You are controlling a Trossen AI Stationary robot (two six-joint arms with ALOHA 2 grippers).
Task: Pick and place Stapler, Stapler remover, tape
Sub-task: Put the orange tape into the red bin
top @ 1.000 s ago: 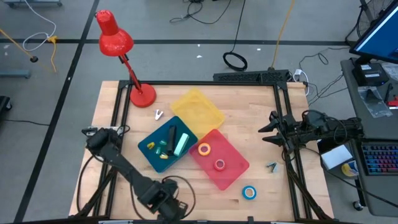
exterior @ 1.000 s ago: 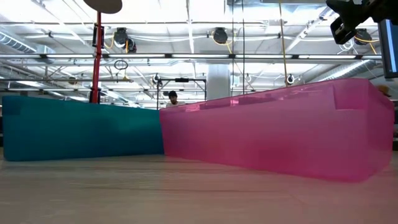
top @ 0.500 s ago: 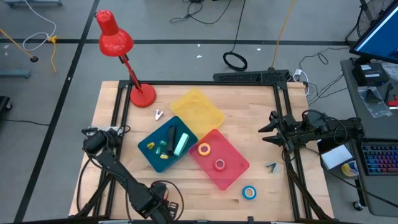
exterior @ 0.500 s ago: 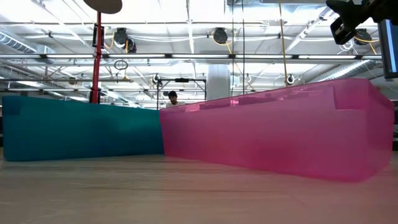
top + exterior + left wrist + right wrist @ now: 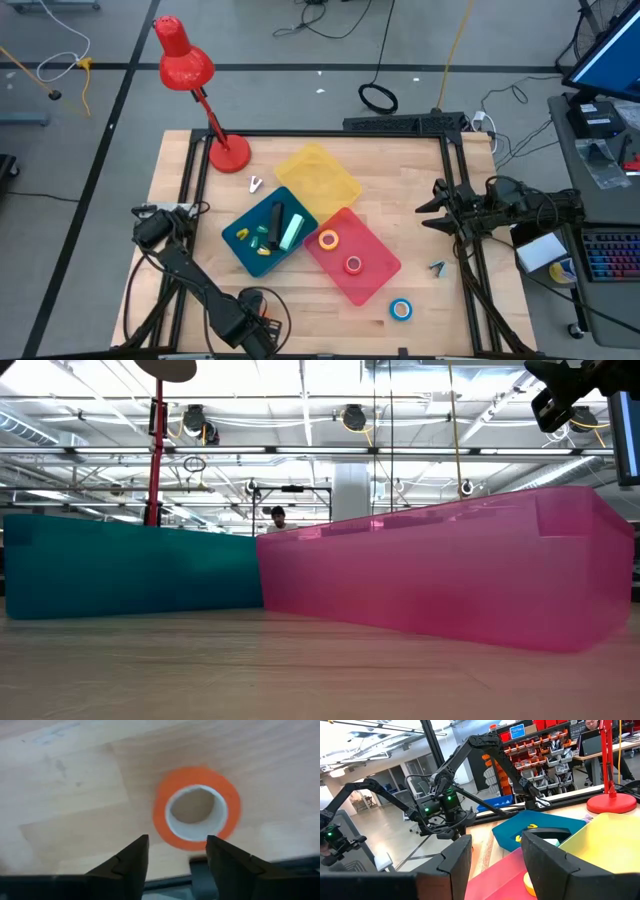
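Nowhere legible writing | left end effector (image 5: 177,851) open above orange tape (image 5: 197,808)

L arm (image 5: 190,275) bent low at table's near edge, fingers (image 5: 131,857) apart; R arm (image 5: 500,212) waits at right edge.

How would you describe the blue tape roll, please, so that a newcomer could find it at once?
Start at the translucent pink plastic tray on the wooden table. Just off its near right corner, the small blue ring-shaped tape roll lies on bare wood. It is blue and outside any tray, unlike the yellow roll and red roll inside.

pale wood table (image 5: 420,190), translucent pink tray (image 5: 450,565)
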